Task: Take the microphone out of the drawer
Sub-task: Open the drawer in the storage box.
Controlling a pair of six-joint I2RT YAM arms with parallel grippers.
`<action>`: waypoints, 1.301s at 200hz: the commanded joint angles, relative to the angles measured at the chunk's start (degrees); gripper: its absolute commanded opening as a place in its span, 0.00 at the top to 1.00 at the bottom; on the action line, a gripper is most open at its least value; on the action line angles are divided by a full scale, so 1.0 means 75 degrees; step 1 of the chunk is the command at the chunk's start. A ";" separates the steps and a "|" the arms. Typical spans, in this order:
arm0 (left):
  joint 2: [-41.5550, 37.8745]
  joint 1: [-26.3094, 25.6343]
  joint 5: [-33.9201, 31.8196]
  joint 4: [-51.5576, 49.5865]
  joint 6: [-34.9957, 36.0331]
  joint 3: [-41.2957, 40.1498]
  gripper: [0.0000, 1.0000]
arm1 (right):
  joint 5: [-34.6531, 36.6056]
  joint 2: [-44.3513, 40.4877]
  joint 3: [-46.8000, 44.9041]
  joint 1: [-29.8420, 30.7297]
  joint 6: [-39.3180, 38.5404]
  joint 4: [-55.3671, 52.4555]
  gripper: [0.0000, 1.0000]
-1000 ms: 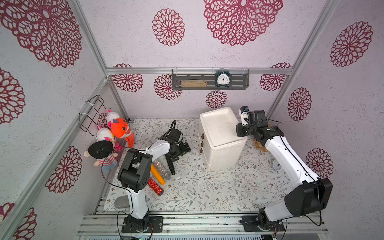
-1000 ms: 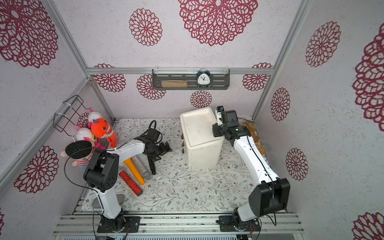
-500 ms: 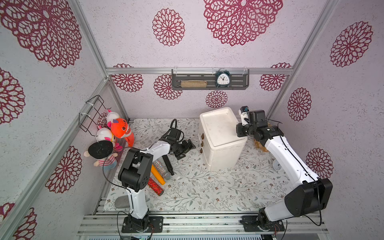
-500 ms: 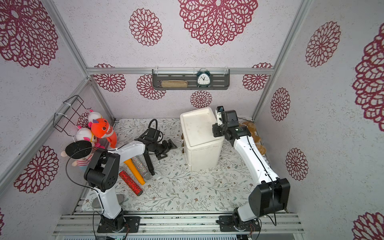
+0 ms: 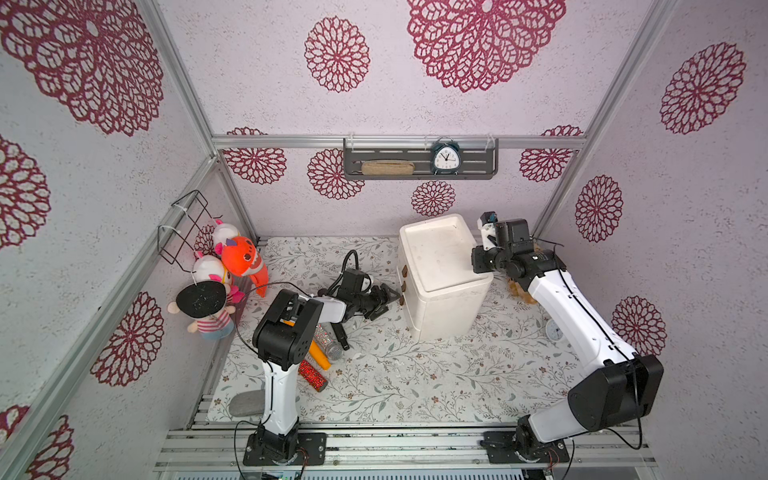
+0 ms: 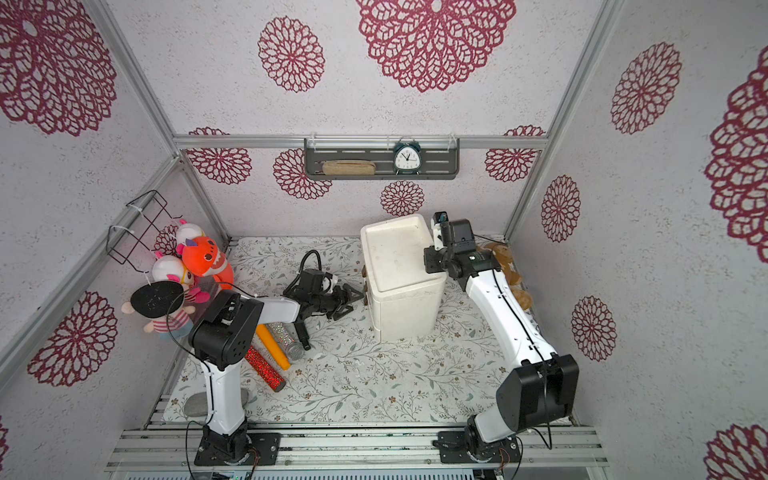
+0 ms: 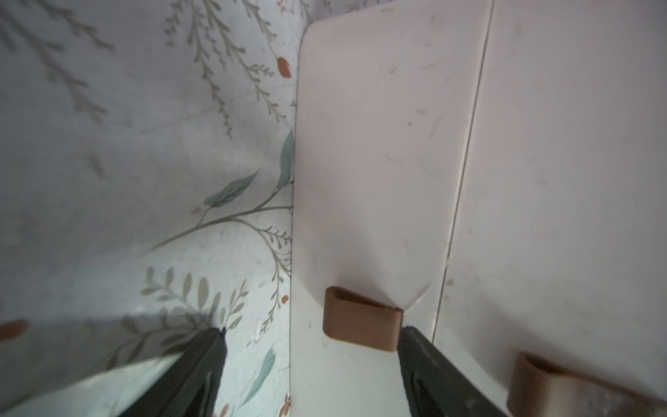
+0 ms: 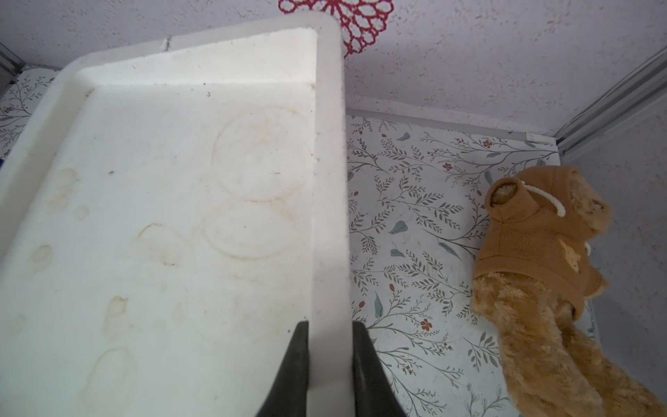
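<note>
The white drawer unit stands at the back middle of the table, and the fronts that I can see are pushed in. The microphone is hidden. My left gripper lies low and level against the bottom drawer front. It is open, with the brown handle between its fingers and close to one finger. A second brown handle sits on the front above. My right gripper is shut on the unit's raised top rim.
Glittery silver, red and orange cylinders lie on the floor by the left arm. Plush toys hang at the left wall. A brown plush bear lies right of the unit, with a small white clock near it.
My left gripper has swung from over the floor up to the drawer unit's front, and its jaws have narrowed a little. The right arm has not moved.
</note>
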 commanded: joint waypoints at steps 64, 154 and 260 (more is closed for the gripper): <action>0.0980 -0.0244 0.0290 0.3801 -0.1939 -0.0489 0.33 | -0.0108 0.0066 0.0238 0.0017 0.0491 -0.0062 1.00; 0.1532 -0.0622 0.0025 0.5905 -0.3119 -0.0538 0.51 | -0.0169 0.0132 0.0261 0.0024 0.0507 0.0004 1.00; 0.1693 -0.0789 -0.0031 0.5817 -0.3210 -0.0368 0.37 | -0.0226 0.0255 0.0402 0.0025 0.0506 0.0008 1.00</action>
